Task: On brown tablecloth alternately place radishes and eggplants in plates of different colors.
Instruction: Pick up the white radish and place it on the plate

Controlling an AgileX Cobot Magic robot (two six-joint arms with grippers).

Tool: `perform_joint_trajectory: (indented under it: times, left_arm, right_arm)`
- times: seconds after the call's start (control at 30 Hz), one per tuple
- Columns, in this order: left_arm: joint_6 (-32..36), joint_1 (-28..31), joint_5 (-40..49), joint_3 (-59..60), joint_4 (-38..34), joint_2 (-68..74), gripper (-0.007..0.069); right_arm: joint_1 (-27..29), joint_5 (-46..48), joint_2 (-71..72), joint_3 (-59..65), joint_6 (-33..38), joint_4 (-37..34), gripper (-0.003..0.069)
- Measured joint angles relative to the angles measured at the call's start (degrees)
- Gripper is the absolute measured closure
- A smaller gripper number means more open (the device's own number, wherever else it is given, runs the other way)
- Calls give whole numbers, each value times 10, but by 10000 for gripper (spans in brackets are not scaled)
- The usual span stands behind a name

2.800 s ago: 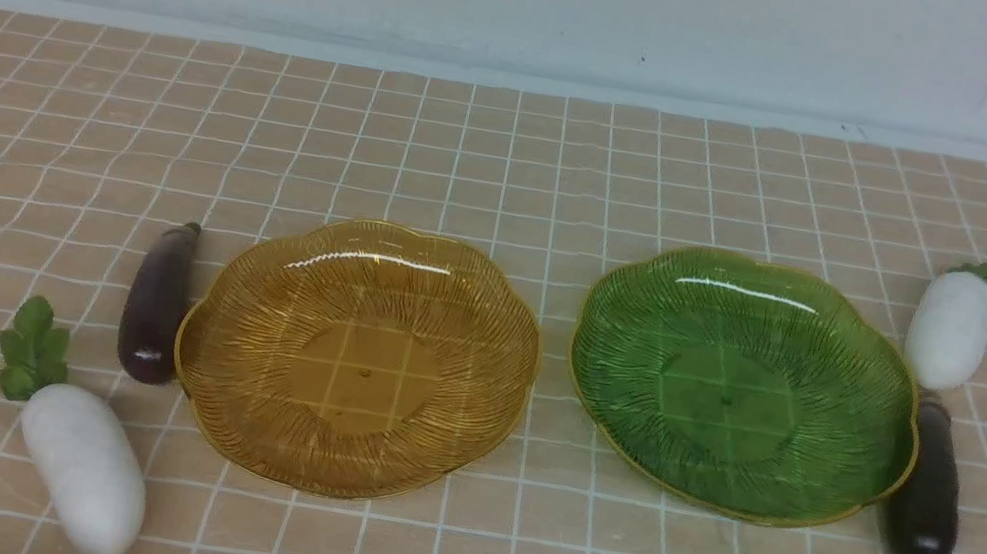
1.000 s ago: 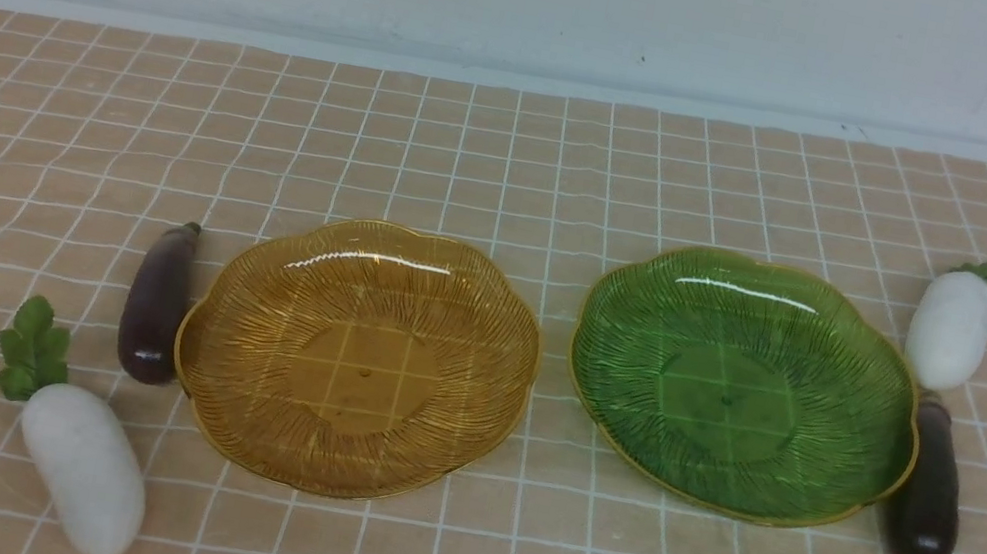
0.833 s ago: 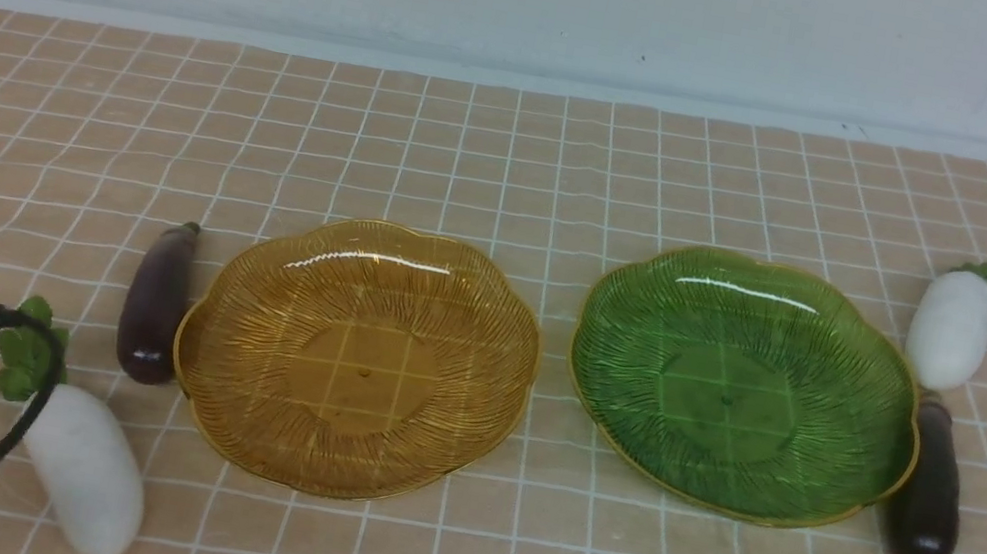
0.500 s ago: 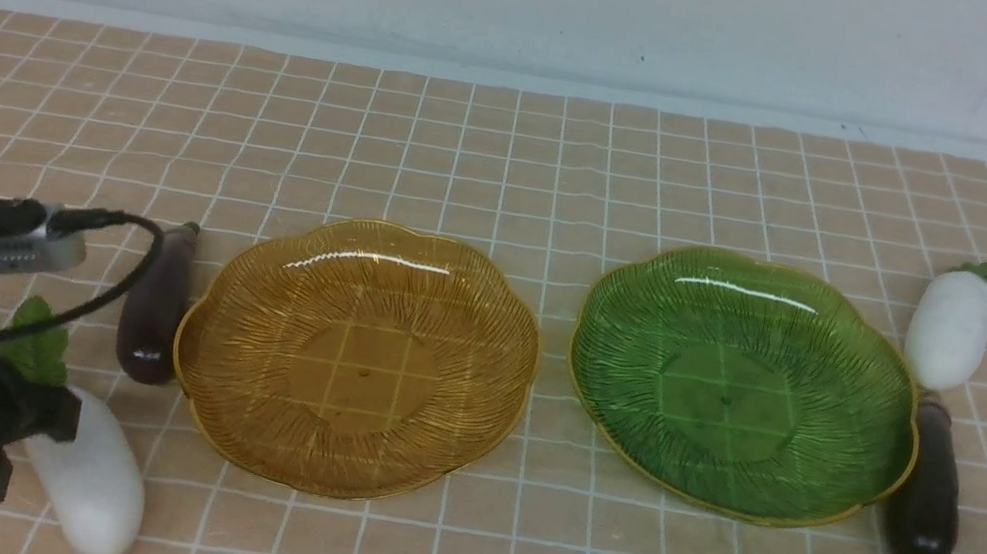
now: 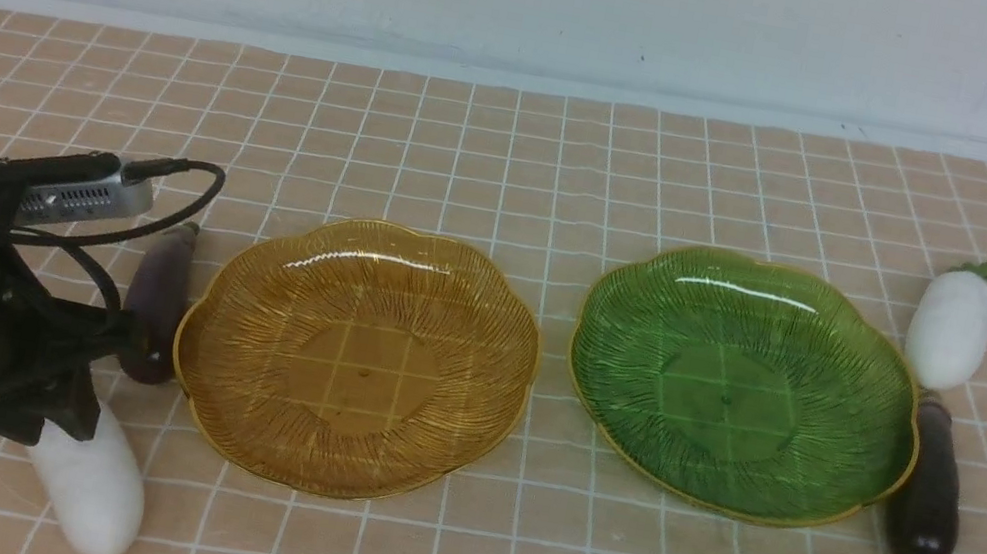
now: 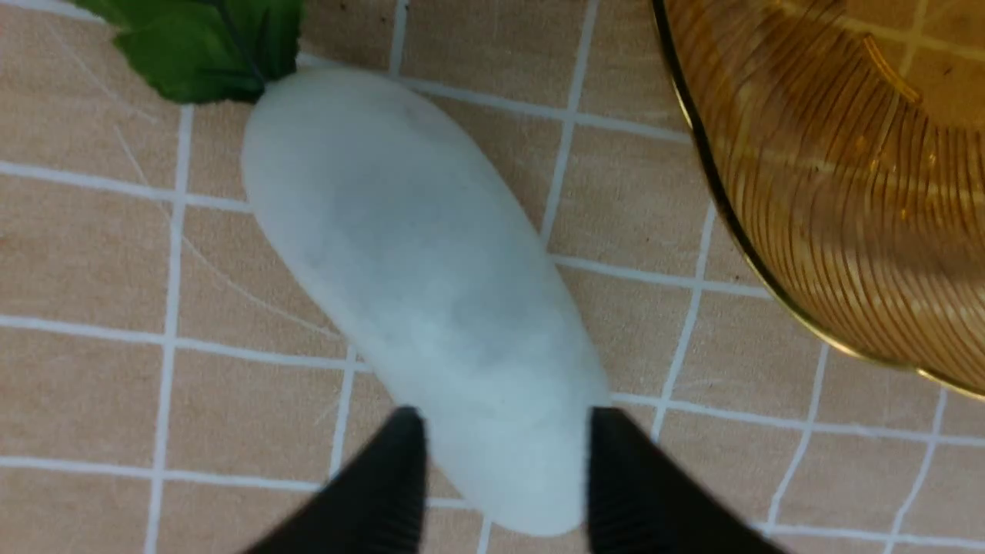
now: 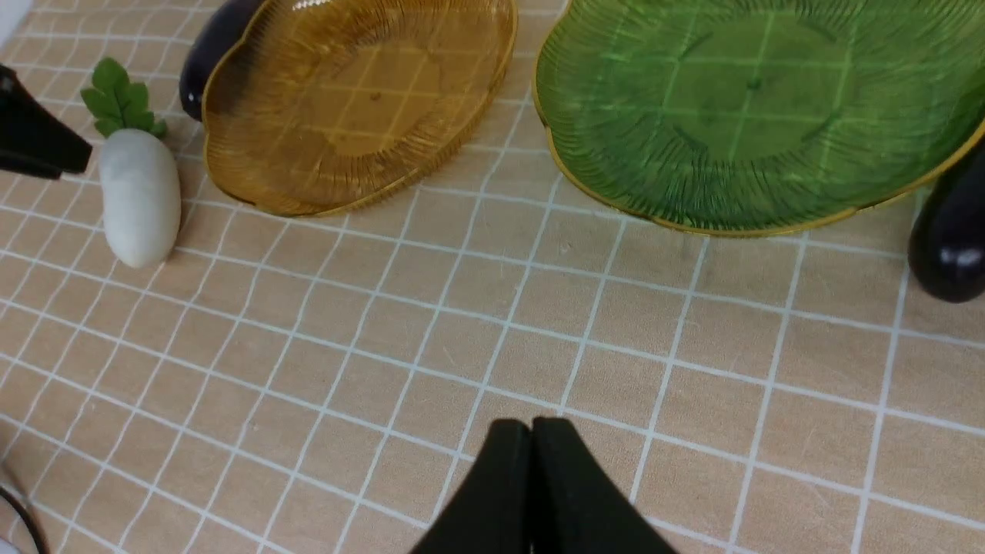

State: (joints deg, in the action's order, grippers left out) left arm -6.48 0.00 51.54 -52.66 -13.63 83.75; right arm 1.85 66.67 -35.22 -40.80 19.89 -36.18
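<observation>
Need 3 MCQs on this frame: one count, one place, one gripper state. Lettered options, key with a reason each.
1. Vegetables inside the amber plate and green plate: A) two B) none C) four
2. The left gripper hangs over: A) the left radish B) the amber plate C) the green plate
3. The right gripper is: A) open B) shut, empty C) shut on the left radish
Key: 1 B, both plates lie bare; 2 A, its jaws straddle that radish's blunt end in the left wrist view; 3 B, its jaws are pressed together with nothing between.
</observation>
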Motion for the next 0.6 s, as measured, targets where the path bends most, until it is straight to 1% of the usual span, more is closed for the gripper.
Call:
perform_joint_trajectory:
  times: [0.03, 0.07, 0.2, 0.23, 0.3, 0.43, 0.53, 0.6]
  left_arm:
    - [0, 0, -4, 0, 0, 1, 361]
    - [-1, 0, -5, 0, 0, 1, 338]
    - [-16, 0, -12, -1, -1, 15, 95]
    - [-16, 0, -12, -1, -1, 16, 85]
    - [-26, 0, -20, -1, -1, 43, -24]
    - [-27, 0, -35, -1, -2, 77, -59]
    - [-30, 0, -42, -2, -2, 108, -56]
    - [-30, 0, -41, -3, 6, 122, -31]
  right_arm:
    - [0, 1, 1, 3, 1, 0, 674]
    - [0, 1, 1, 3, 1, 0, 674]
    - [0, 0, 1, 9, 2, 0, 674]
    - [0, 0, 1, 9, 2, 0, 674]
    - [0, -5, 1, 9, 2, -1, 674]
    - [0, -10, 1, 9, 2, -1, 674]
    - [0, -11, 1, 9, 8, -1, 674]
    - [0, -13, 1, 9, 12, -1, 674]
